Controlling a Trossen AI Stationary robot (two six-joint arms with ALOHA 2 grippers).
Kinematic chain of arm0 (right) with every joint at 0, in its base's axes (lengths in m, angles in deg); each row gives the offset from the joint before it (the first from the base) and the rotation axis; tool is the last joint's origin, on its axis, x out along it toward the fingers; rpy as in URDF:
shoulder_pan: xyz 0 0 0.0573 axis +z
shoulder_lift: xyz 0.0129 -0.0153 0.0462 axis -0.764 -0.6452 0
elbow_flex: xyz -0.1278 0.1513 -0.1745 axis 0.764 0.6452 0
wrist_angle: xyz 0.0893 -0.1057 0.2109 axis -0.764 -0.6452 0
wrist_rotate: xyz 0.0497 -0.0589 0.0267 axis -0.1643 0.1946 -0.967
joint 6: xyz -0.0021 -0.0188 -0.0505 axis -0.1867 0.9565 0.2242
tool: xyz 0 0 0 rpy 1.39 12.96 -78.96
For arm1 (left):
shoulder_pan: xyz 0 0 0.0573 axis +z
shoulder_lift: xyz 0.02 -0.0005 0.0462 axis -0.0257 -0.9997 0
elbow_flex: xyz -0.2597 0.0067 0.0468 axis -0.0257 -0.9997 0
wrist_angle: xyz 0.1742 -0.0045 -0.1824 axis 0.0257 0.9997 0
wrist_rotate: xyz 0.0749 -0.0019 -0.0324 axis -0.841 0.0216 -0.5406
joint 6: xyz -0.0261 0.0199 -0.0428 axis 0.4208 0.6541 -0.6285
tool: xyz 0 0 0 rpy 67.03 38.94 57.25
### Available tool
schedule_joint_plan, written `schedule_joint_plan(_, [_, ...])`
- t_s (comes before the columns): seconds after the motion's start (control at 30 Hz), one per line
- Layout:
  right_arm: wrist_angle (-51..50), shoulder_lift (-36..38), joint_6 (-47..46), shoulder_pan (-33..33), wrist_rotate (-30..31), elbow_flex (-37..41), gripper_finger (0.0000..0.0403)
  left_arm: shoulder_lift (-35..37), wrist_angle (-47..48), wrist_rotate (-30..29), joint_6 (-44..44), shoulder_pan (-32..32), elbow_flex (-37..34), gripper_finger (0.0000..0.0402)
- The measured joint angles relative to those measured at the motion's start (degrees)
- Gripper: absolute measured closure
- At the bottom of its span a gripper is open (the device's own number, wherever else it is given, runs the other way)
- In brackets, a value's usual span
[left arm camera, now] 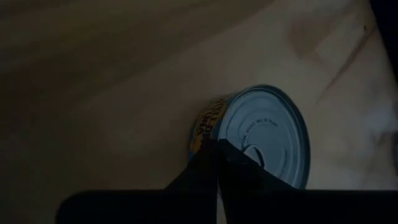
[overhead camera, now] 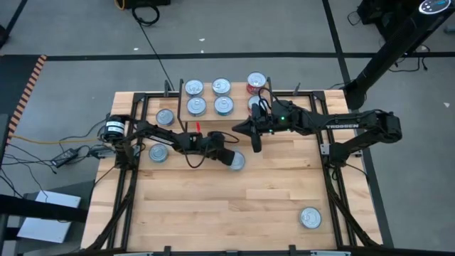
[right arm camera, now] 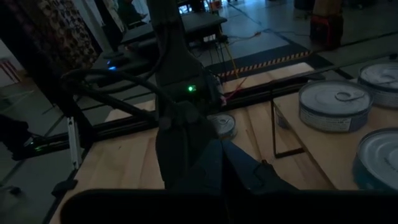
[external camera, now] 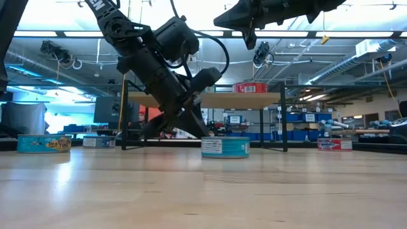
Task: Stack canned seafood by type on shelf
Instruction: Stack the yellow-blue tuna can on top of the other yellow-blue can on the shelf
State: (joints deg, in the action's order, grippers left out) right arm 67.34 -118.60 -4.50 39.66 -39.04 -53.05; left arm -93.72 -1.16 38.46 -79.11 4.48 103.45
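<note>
A teal-labelled can (external camera: 225, 147) (left arm camera: 267, 134) stands upright on the tabletop just in front of the shelf (overhead camera: 242, 117). My left gripper (overhead camera: 229, 156) (left arm camera: 217, 152) slants down onto its rim, fingers shut. The shelf's light board (external camera: 210, 100) carries several silver-topped cans (overhead camera: 208, 97) and a red-labelled one (external camera: 251, 87). My right gripper (overhead camera: 237, 128) (external camera: 219, 19) hangs shut, well above the table beside the shelf. It touches nothing. My left gripper meets the can at its top rim (left arm camera: 208, 134), on the side toward the table's left. The shut fingertips (external camera: 201, 132) come slanting down from the left. I cannot tell whether anything is pinched between them. The can rests flat on the table.
Loose cans stand on the table at the left (overhead camera: 158, 152) (overhead camera: 165, 117) and near the front right corner (overhead camera: 310, 217). Black rails (overhead camera: 334, 185) run along both sides of the tabletop. Bare wood lies in front of the held can.
</note>
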Motion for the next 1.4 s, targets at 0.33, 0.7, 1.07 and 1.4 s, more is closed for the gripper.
schedule_joint_plan(0.33, [-10.82, 6.56, -1.11, 1.64, -1.43, 0.00, 0.0396, -0.33, -6.86, 11.90, -2.02, -0.02, -0.33, 0.0400])
schedule_joint_plan(0.7, [-36.10, 19.38, -3.06, 8.50, -0.15, 0.00, 0.0388, -0.31, -16.26, 27.20, -7.26, 1.64, -0.31, 0.0401])
schedule_joint_plan(1.07, [-42.98, 18.96, 5.08, 20.28, 16.89, 0.00, 0.0288, -0.24, -30.29, 36.43, -22.19, 5.86, -0.24, 0.0401])
schedule_joint_plan(1.4, [-41.54, 14.84, 22.02, 25.31, 27.66, 0.00, 0.0151, -0.15, -36.20, 37.41, -31.49, 7.98, -0.22, 0.0401])
